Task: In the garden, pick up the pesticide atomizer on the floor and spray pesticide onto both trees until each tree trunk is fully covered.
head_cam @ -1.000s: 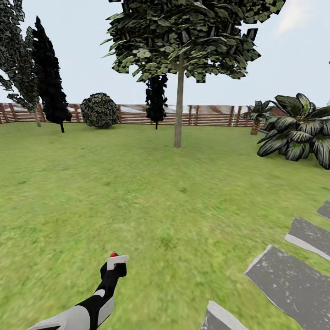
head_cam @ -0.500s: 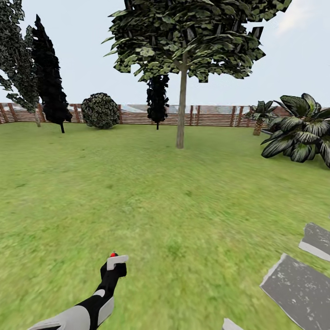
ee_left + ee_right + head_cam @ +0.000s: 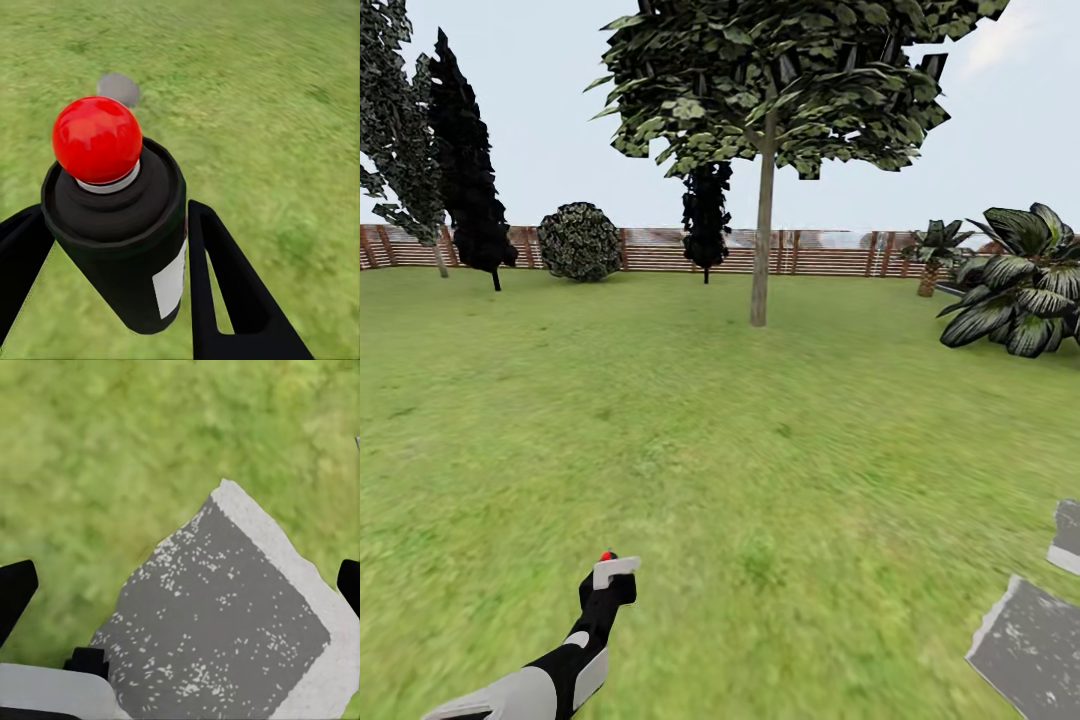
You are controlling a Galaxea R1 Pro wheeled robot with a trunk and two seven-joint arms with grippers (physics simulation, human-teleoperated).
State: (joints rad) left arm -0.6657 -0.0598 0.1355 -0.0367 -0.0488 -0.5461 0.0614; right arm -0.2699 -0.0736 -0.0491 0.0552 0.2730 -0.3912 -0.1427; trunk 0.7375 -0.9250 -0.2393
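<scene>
Left pincer (image 3: 112,277) holds the pesticide atomizer (image 3: 120,232) clamped above the lawn (image 3: 760,440). View has shifted: stepping stones (image 3: 1030,650) slide rightward, tree trunk (image 3: 762,240) drifts slightly right. Robot is approaching; spraying not begun. Right pincer (image 3: 180,592) gapes wide, empty.

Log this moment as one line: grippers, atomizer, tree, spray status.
left gripper: shut on pesticide atomizer, red nozzle up | right gripper: open, over stepping stone | tree trunk: ahead across lawn, unsprayed | phase: approach
</scene>
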